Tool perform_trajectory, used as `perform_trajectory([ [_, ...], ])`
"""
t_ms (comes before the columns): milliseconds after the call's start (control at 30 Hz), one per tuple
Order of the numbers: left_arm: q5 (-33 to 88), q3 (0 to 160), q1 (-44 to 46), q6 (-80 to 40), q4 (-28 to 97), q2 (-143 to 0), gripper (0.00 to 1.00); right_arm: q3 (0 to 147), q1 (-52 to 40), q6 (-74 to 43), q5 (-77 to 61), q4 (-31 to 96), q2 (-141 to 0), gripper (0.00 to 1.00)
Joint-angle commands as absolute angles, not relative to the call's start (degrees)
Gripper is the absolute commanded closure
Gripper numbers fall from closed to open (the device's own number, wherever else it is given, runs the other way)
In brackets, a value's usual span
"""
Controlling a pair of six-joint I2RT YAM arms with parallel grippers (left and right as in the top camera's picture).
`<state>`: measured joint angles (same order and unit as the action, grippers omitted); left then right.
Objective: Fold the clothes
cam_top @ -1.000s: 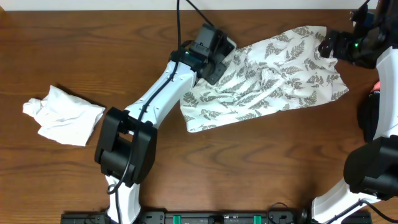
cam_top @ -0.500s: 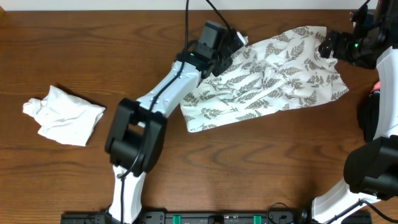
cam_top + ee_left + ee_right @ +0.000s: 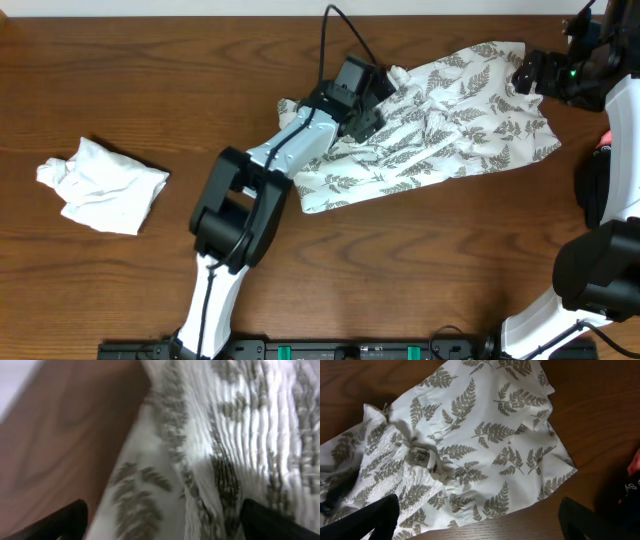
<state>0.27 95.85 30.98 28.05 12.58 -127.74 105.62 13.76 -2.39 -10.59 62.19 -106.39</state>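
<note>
Evidently the left arm's fingers (image 3: pixel 67 519) have just let go: a second ago they were pressed together at the upper-left edge of the large cream-white garment printed with grey-green fern leaves (image 3: pixel 450 120), and now they stand spread, one at each lower corner of the left wrist view, with rippled printed cloth lying loose between and below them. The arm has also swung towards the middle of the garment compared with the earlier overhead picture. A small tuft of fabric now stands up just beside its wrist, and a strip of the print shows on the far side of the forearm.

I judge this as one small tuck of that edge set down, not a finished fold. The garment still lies spread and wrinkled across the right half of the brown wooden desk (image 3: pixel 150 60), its lower-left corner where it was.

The right arm's fingers (image 3: pixel 372 519) are spread wide with nothing between them, hovering over the garment's far right corner as before. The crumpled plain white garment (image 3: pixel 100 185) rests well apart at the left, unmoved and not yet folded.
</note>
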Motion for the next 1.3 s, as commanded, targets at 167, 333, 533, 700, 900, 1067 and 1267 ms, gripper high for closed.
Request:
perform_trajectory([
  [167,-4.1,96.9,29.0,9.3,23.3,-110.9,0.02,106.0,14.0,0.2,-10.3,62.0,-109.6,0.01],
  [333,-4.1,96.9,25.7,-0.8,36.7,-109.2,0.02,106.0,14.0,8.8,-10.7,61.6,-116.0,0.01],
  [533,2.0,96.3,22.9,-4.8,49.5,-109.4,0.02,106.0,16.2,14.4,-9.2,58.6,-123.7,0.01],
  [700,2.6,94.4,22.0,-11.8,51.9,-109.4,0.02,106.0,20.0,12.0,-10.6,55.3,-125.8,0.01],
  [900,4.4,91.9,21.9,-19.1,51.1,-112.6,0.02,106.0,23.8,9.2,-16.5,55.3,-126.0,0.01],
  [1067,4.5,91.1,21.0,-33.1,50.5,-116.9,0.02,106.0,24.8,9.2,-17.4,56.6,-126.0,0.01],
  [1267,6.4,89.3,17.8,-36.5,47.1,-118.5,0.02,106.0,24.8,9.2,-17.4,56.8,-126.0,0.01],
])
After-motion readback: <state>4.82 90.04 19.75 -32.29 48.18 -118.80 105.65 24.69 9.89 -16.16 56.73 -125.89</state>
